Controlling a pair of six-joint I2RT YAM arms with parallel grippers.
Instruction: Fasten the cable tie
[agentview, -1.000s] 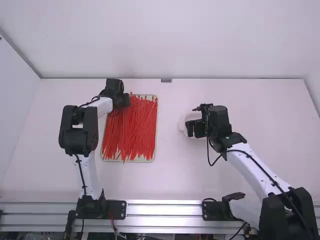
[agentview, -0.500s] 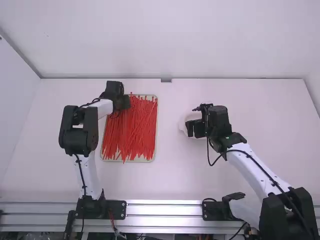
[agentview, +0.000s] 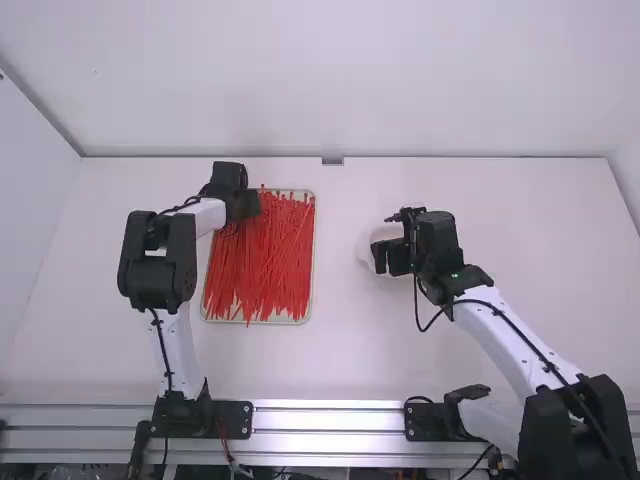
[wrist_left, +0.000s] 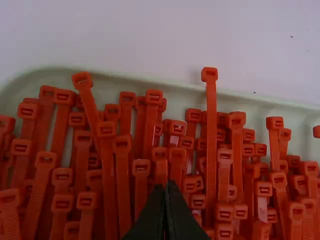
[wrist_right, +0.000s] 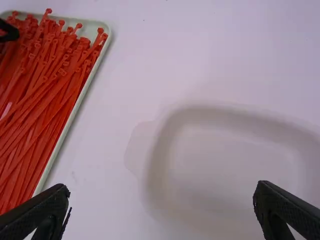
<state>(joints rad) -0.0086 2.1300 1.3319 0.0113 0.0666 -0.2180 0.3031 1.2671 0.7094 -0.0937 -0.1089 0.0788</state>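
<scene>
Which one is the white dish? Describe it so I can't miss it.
On the white table, look right of the tray heaped with red cable ties, beneath the right gripper. The dish is a rounded white tub with a small tab handle, and unlike the tray it holds nothing.

- The left arm (agentview: 160, 262) and right arm (agentview: 505, 335) have white links and bulky black joints.
- A thin black cable (agentview: 418, 300) loops beside the right wrist, near a small green light (agentview: 455, 277).
- Black base plates (agentview: 205, 418) sit on a silver rail (agentview: 320, 412).
- The left hand (wrist_left: 166, 187) is smooth and black.
- The right hand (wrist_right: 160, 215) has black, finely grained fingers (wrist_right: 37, 210).
</scene>
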